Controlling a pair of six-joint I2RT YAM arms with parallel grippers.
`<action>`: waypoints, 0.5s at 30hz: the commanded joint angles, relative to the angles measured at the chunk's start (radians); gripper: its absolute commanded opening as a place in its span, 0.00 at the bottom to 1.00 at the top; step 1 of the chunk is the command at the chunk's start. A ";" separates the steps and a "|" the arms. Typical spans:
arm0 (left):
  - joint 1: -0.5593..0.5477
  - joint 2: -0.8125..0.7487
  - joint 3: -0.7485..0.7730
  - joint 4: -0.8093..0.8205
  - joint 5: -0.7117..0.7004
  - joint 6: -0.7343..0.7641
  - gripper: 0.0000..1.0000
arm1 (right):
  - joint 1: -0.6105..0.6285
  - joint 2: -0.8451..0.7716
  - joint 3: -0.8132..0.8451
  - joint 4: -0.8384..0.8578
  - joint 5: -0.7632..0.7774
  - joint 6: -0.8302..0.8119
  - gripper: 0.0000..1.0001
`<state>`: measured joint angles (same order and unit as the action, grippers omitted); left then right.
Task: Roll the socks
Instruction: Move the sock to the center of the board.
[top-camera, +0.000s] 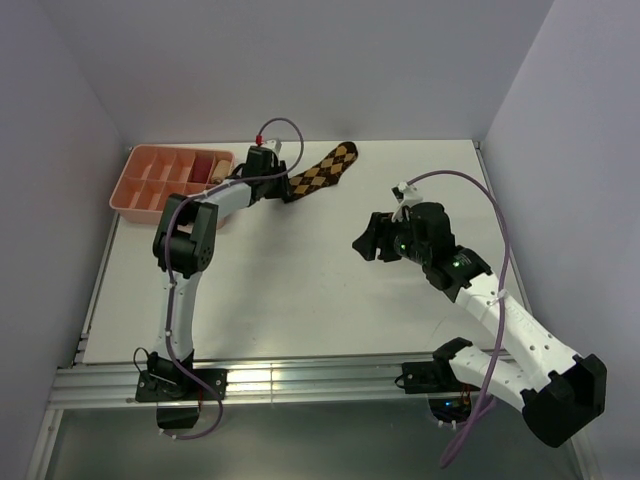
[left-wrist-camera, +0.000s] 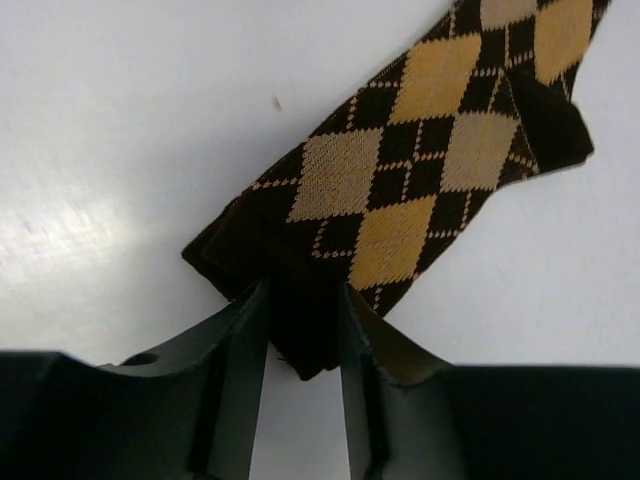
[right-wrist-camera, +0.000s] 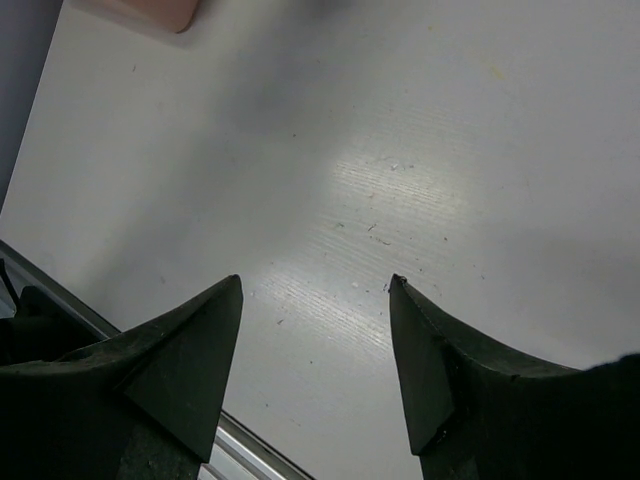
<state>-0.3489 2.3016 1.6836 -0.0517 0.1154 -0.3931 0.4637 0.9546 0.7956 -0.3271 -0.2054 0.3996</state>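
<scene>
The socks (top-camera: 325, 172) lie as one dark brown strip with tan-orange argyle diamonds at the back of the white table, running up to the right. In the left wrist view the socks (left-wrist-camera: 400, 190) fill the upper right, their dark cuff end pointing at the camera. My left gripper (top-camera: 285, 188) is at that near end, and its jaws are pressed on the dark cuff fabric (left-wrist-camera: 303, 290). My right gripper (top-camera: 362, 243) hovers open over bare table to the right of centre, apart from the socks. Nothing sits between its fingers (right-wrist-camera: 315, 282).
A pink compartment tray (top-camera: 140, 185) stands at the back left, with a reddish roll (top-camera: 203, 165) and a beige roll (top-camera: 219, 172) in its right cells. A corner of the tray (right-wrist-camera: 150, 10) shows in the right wrist view. Walls close the left, back and right sides.
</scene>
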 joint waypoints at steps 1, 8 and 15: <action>-0.055 -0.057 -0.117 -0.145 -0.005 -0.078 0.37 | -0.007 0.015 -0.006 0.036 -0.015 0.002 0.68; -0.162 -0.214 -0.358 -0.134 -0.059 -0.133 0.34 | -0.007 0.049 -0.012 0.059 -0.034 0.008 0.68; -0.281 -0.393 -0.600 -0.100 -0.051 -0.262 0.32 | -0.007 0.075 -0.030 0.100 -0.058 0.025 0.68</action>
<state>-0.5888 1.9564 1.1900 -0.0414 0.0624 -0.5735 0.4637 1.0256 0.7757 -0.2970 -0.2398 0.4114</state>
